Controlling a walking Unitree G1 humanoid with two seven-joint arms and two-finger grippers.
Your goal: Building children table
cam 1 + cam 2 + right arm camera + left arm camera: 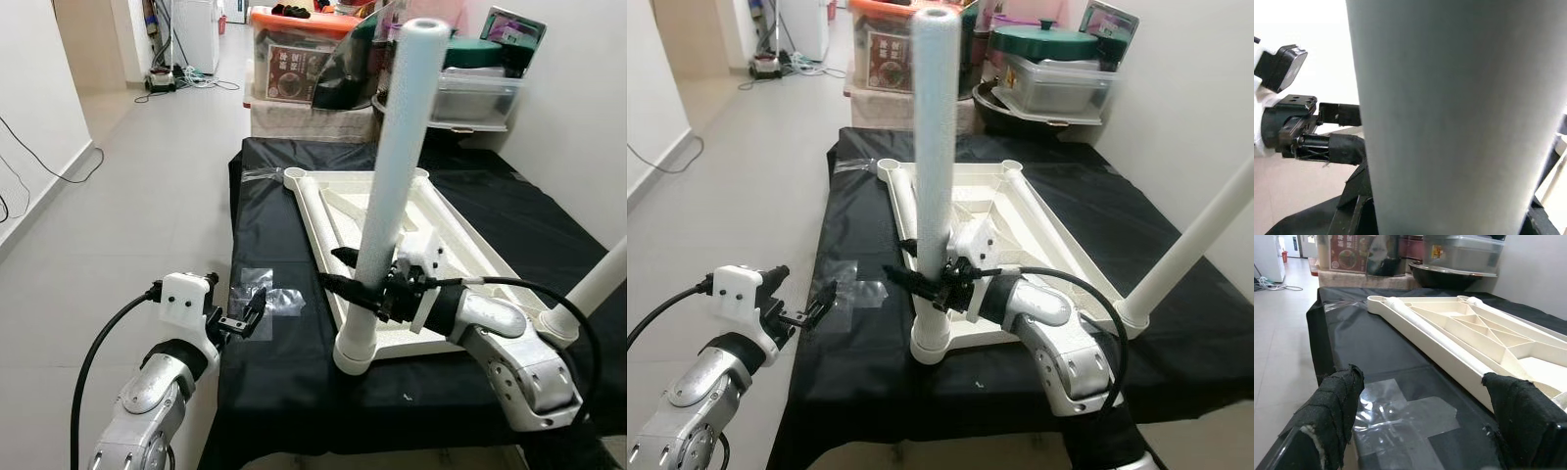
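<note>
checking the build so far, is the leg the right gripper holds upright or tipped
Upright. The white leg stands on end in the corner socket of the upside-down tabletop, and the right gripper is closed around its lower part.

A cream plastic children's tabletop [443, 227] lies underside up, ribs showing, just beyond the right gripper [355, 282]. One white tubular leg [397, 166] stands upright in its near corner socket, clasped low between the gripper's fingers. A second leg [1190, 245] rises at the corner behind that arm.
</note>
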